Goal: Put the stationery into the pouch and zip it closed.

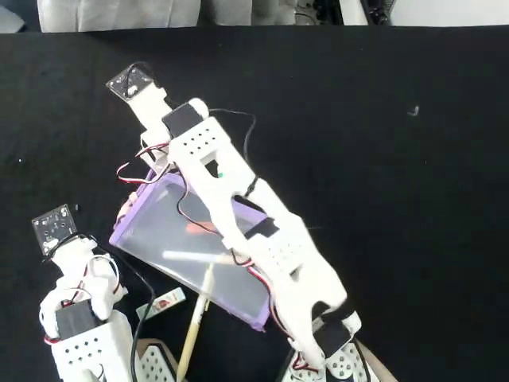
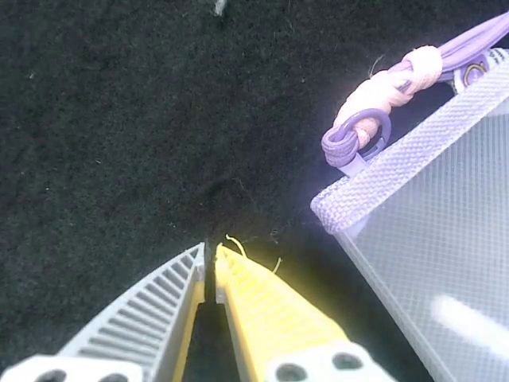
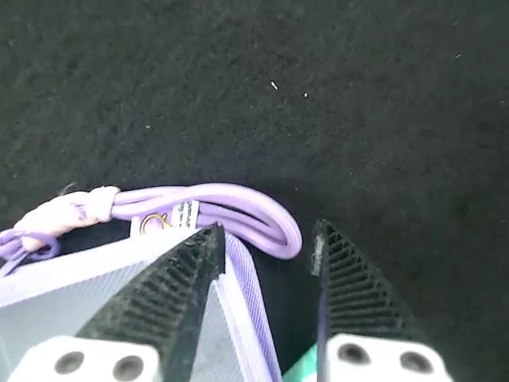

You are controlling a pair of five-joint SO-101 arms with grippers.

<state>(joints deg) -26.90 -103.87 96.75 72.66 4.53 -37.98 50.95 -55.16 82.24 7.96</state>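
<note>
A translucent purple pouch [image 1: 159, 227] lies left of the table's middle. Inside it are a white stick [image 1: 191, 256] and an orange item [image 1: 197, 228]. A wooden pencil [image 1: 193, 322] pokes out of its near edge. My right arm [image 1: 262, 231] stretches over the pouch to its far corner. There my right gripper [image 3: 268, 231] is open, with one finger over the pouch [image 3: 79, 278] and the other past its edge, just short of the purple cord [image 3: 238, 211]. My left gripper [image 2: 211, 251] is shut and empty on the cloth beside the pouch corner [image 2: 358, 199].
A small white-and-red item [image 1: 163, 302] lies on the black cloth near the pencil, close to the left arm [image 1: 79, 310]. The cord carries a pink wrapped knot [image 2: 390, 83]. The right half of the table [image 1: 398, 159] is bare black cloth.
</note>
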